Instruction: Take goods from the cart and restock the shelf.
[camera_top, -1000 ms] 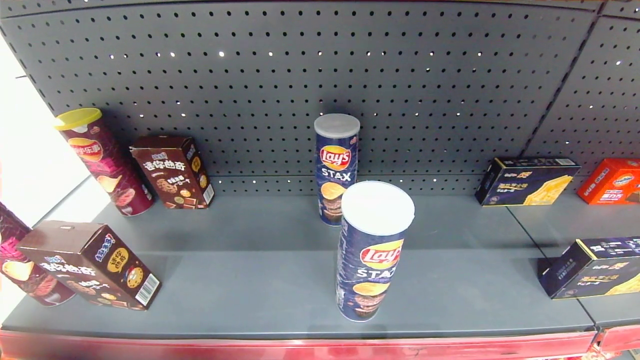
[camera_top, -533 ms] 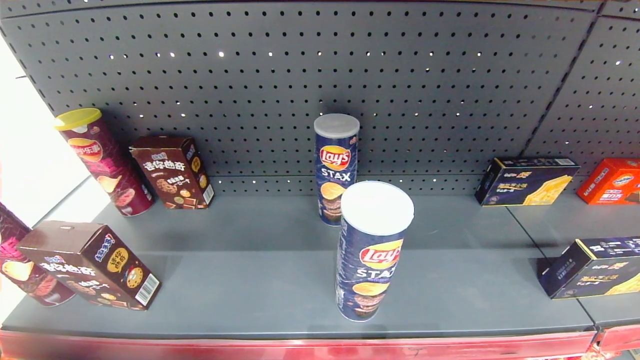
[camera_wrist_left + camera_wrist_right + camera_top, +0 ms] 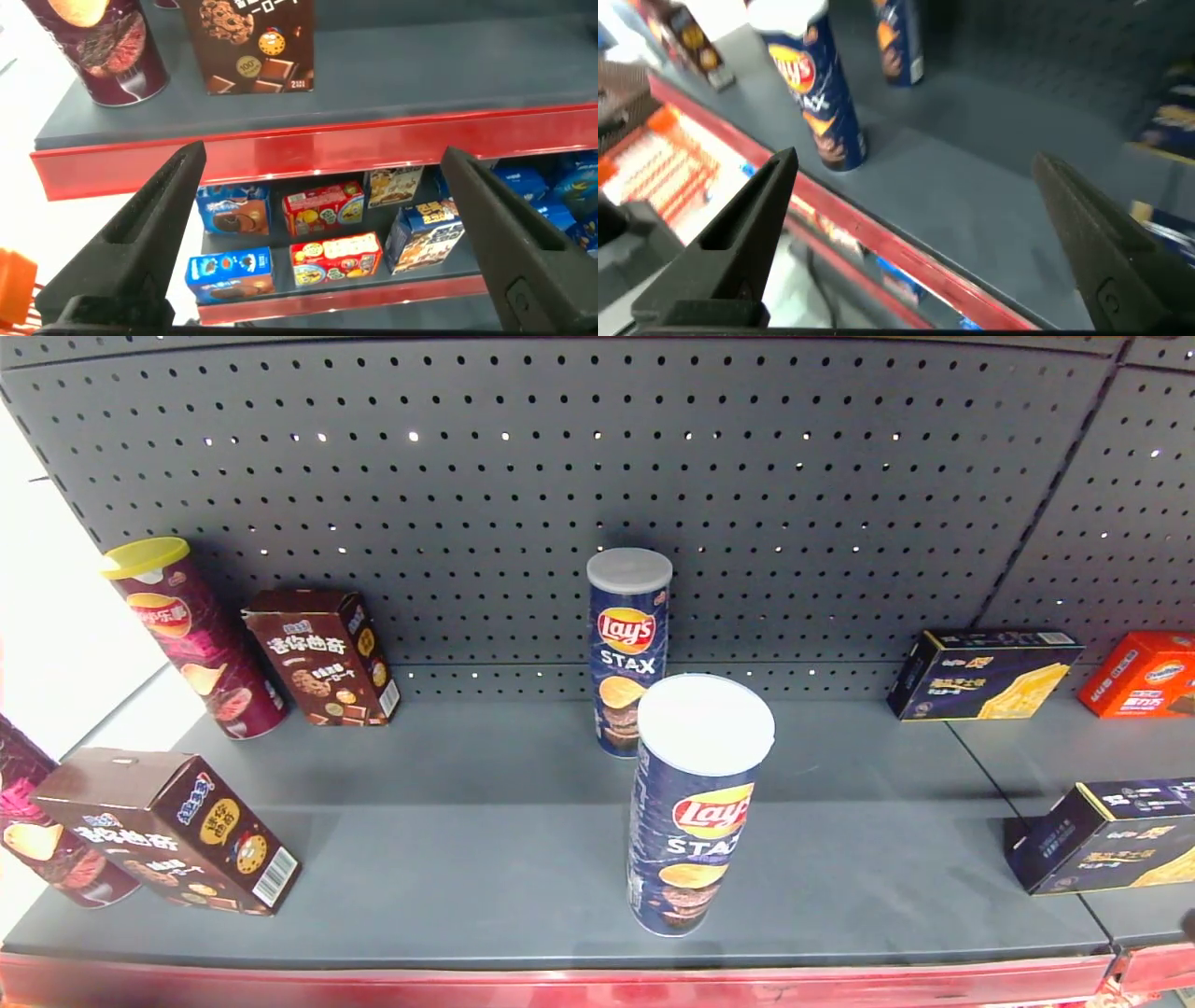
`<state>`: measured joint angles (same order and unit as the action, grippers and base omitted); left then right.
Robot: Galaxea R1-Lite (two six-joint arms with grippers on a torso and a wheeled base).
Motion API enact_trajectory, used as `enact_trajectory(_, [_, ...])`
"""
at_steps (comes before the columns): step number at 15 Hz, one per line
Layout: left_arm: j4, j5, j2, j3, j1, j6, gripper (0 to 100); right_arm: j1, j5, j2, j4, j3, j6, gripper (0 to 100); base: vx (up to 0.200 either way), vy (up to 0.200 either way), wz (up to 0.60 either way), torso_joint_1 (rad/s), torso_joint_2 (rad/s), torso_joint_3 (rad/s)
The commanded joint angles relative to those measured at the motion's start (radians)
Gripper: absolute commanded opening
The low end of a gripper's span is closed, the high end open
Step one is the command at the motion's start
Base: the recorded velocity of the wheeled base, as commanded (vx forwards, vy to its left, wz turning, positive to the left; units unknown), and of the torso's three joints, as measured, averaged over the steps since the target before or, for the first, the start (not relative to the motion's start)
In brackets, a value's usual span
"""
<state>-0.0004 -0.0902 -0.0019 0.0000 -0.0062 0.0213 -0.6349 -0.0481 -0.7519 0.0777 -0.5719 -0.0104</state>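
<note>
Front blue chip can point(image 3: 695, 803): stands up straight near the front edge of the shelf point(image 3: 467, 859), about in the middle. It has a white lid.
Back blue chip can point(image 3: 627, 649): stands up straight right behind the front one, close to the back wall. It has a grey lid.
Right claw point(image 3: 915, 243): wide open with nothing in it. It hangs in front of the shelf's red edge point(image 3: 831, 210).
Can and right claw: the front blue chip can point(image 3: 817, 93) is up ahead of the claw, past the tip of one finger point(image 3: 738, 243). It is apart from the claw and not between the fingers.
Left claw point(image 3: 322, 243): wide open with nothing in it. It hangs in front of the red edge and points at the low shelf point(image 3: 336, 280) full of small snack boxes point(image 3: 322, 210).
Left end of the shelf: a purple chip can with a yellow lid point(image 3: 196, 639) and a brown cookie box point(image 3: 327, 658) stand at the back. Another brown cookie box point(image 3: 173, 831) and a purple chip can point(image 3: 47, 840) stand at the front.
Right side: two dark blue boxes point(image 3: 985, 674) point(image 3: 1106, 835) and an orange box point(image 3: 1139, 674) lie well apart from the blue cans.
Back wall point(image 3: 560, 476): a grey board full of small holes.
</note>
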Motion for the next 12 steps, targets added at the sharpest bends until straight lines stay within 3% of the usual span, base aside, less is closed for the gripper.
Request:
enact_trajectory(1, [-0.001, 0.001, 0.002, 0.0, 0.0, -0.001, 100, -0.014, -0.01, -0.207, 0.059, 0.0, 0.003, 100, 0.0, 0.0, 0.0, 0.0, 0.0, 0.0])
enact_trajectory(9, [-0.001, 0.01, 0.003, 0.0, 0.0, 0.002, 100, -0.009, -0.006, -0.448, 0.132, -0.019, 0.004, 100, 0.0, 0.0, 0.0, 0.0, 0.0, 0.0])
enact_trajectory(11, [0.0, 0.009, 0.003, 0.0, 0.0, 0.022, 100, -0.008, -0.003, -0.492, 0.143, -0.029, 0.004, 100, 0.0, 0.0, 0.0, 0.0, 0.0, 0.0])
enact_trajectory(12, [0.0, 0.009, 0.003, 0.0, 0.0, 0.049, 100, -0.008, -0.001, -0.515, 0.156, -0.036, 0.004, 100, 0.0, 0.0, 0.0, 0.0, 0.0, 0.0])
